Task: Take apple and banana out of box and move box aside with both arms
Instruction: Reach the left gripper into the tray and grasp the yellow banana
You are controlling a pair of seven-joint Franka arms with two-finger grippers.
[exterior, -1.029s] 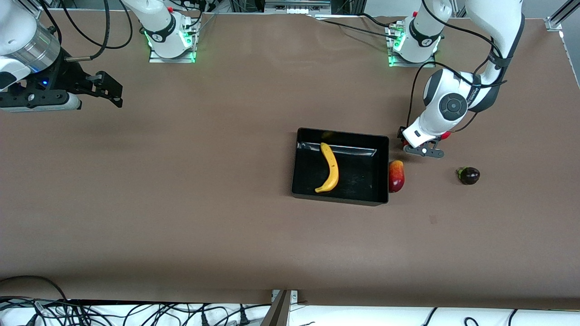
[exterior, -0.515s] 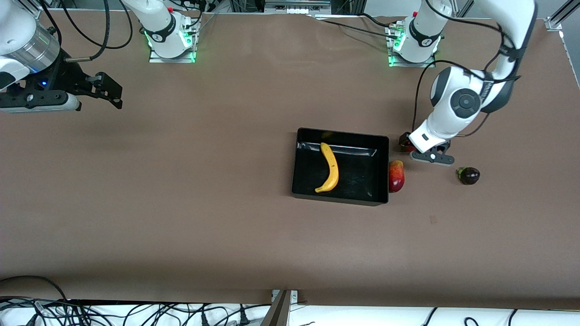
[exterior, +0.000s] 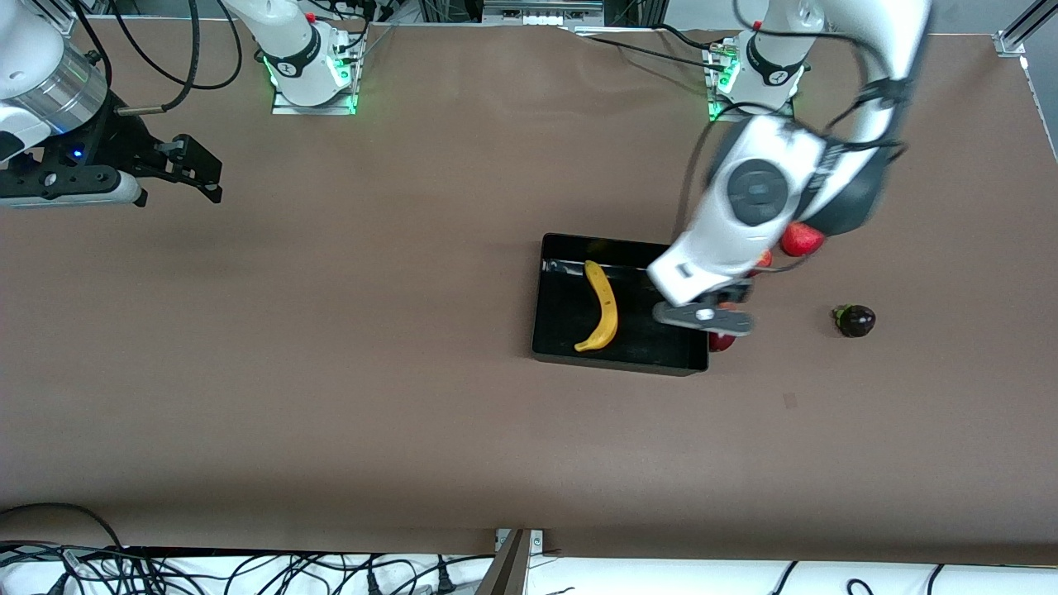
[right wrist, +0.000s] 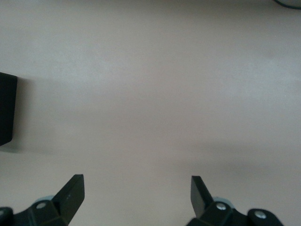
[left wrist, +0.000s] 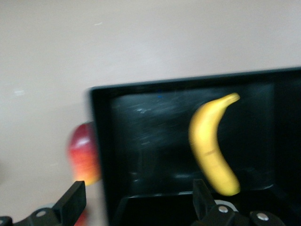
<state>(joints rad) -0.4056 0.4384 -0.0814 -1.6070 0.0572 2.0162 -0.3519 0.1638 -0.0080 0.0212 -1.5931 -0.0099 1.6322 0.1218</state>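
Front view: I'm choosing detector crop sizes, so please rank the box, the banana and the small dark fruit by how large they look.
1. The box, by far the largest.
2. The banana, lying in the box.
3. The small dark fruit, toward the left arm's end of the table.

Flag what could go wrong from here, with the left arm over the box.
1. The open left gripper hangs over the wall of the box at the left arm's end, not over the banana. Descending here could hit the wall.
2. The red-and-yellow fruit sits against that wall outside and might get knocked.
3. The banana lies flat on the glossy floor and may slip in the grasp.
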